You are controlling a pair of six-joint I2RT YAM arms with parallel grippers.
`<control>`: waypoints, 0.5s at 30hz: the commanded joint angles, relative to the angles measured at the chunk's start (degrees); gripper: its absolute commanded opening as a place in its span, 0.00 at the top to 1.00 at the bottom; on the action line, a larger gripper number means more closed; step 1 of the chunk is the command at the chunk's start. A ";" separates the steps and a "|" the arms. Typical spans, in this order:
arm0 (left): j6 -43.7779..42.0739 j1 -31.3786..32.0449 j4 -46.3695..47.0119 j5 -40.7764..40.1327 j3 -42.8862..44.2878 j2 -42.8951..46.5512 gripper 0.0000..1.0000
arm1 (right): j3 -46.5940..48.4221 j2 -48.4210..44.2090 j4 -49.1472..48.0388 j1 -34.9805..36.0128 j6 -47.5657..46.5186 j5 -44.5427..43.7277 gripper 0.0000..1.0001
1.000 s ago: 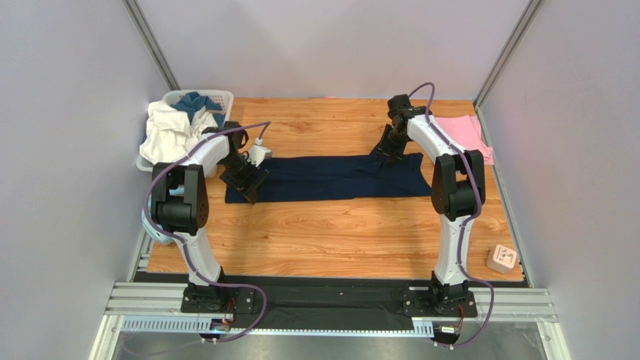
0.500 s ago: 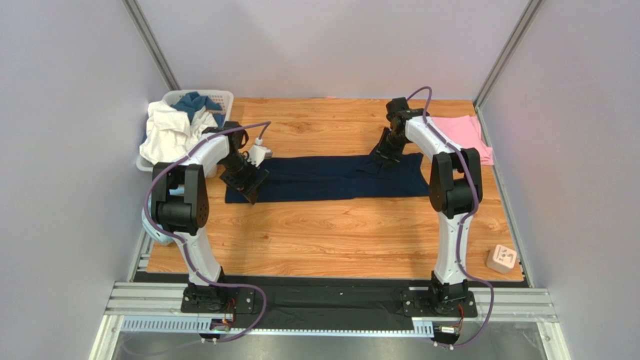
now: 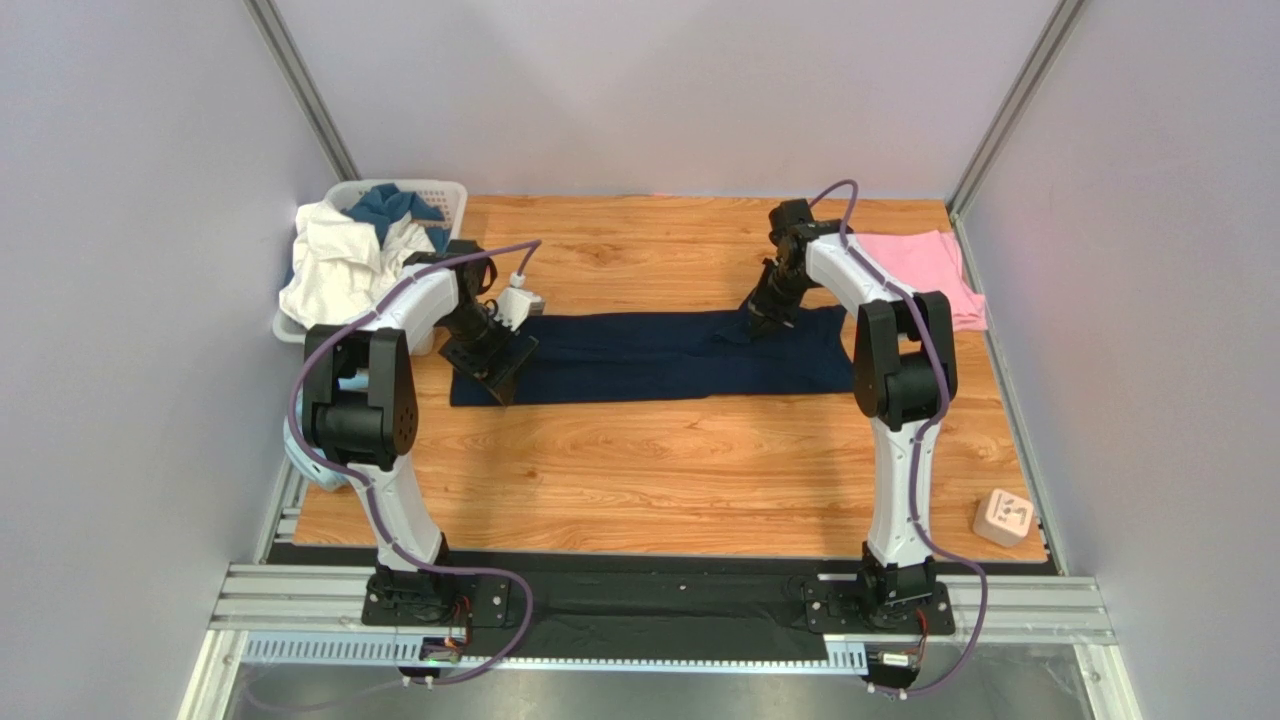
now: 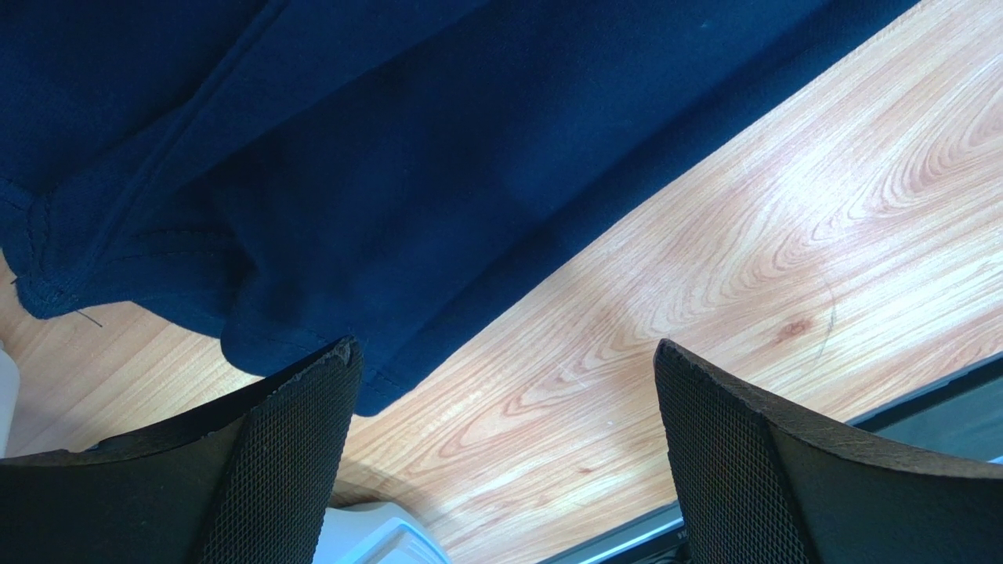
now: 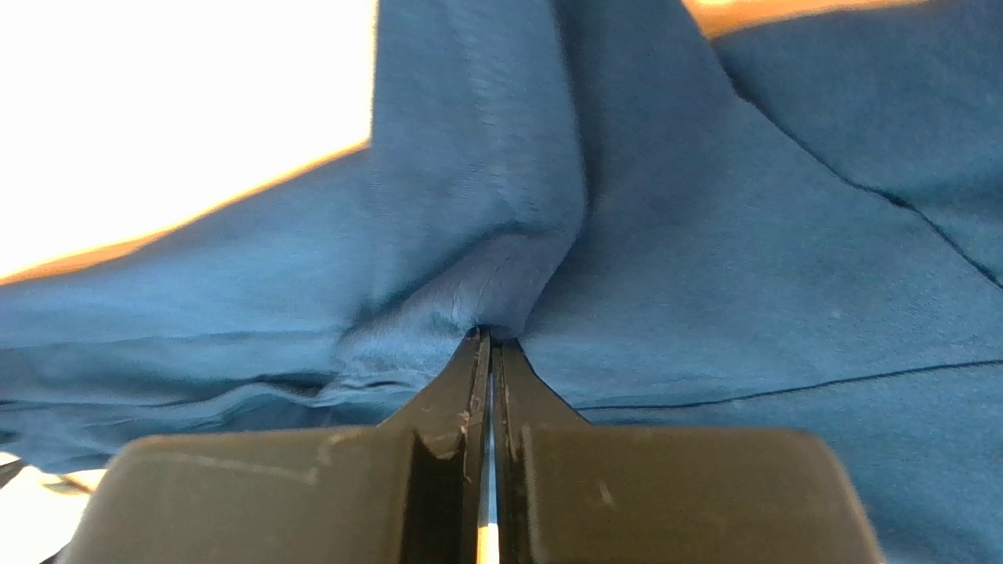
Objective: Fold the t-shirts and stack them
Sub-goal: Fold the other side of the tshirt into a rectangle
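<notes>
Navy trousers — my right gripper pinches their far edge; my left gripper gapes empty over their left end.

My left arm reaches forward with elbow bent, the left end effector spread wide and held low. My right arm stretches farther out, the right end effector pinched tight on a fold of the navy trousers.

The top external view looks steeply down from high above the near edge, taking in the whole wooden table. Both wrist views sit very close over the navy trousers, the left showing their corner and the bare wood, the right filled by cloth. All three share those trousers.
</notes>
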State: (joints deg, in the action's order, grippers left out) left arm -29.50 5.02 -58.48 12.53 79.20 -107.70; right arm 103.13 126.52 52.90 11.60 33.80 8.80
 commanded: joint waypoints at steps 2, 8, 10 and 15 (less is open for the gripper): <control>-0.47 0.17 -0.41 0.82 1.75 -0.49 0.01 | 6.72 -0.40 -1.40 0.62 1.09 2.71 1.00; -0.39 0.17 -0.67 1.00 2.19 -0.67 0.01 | 16.20 3.28 -1.84 0.62 2.40 6.84 1.00; -0.47 0.17 -0.67 0.91 2.01 -0.41 0.01 | 18.85 6.61 -1.84 0.53 2.85 8.16 1.00; -0.91 0.17 -0.67 0.47 1.31 -0.23 0.01 | 26.05 12.86 -2.80 0.45 4.25 9.48 1.00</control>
State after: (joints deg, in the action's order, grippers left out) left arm -29.52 5.02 -58.67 12.53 79.26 -108.18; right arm 124.33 134.08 51.46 11.94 36.12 15.84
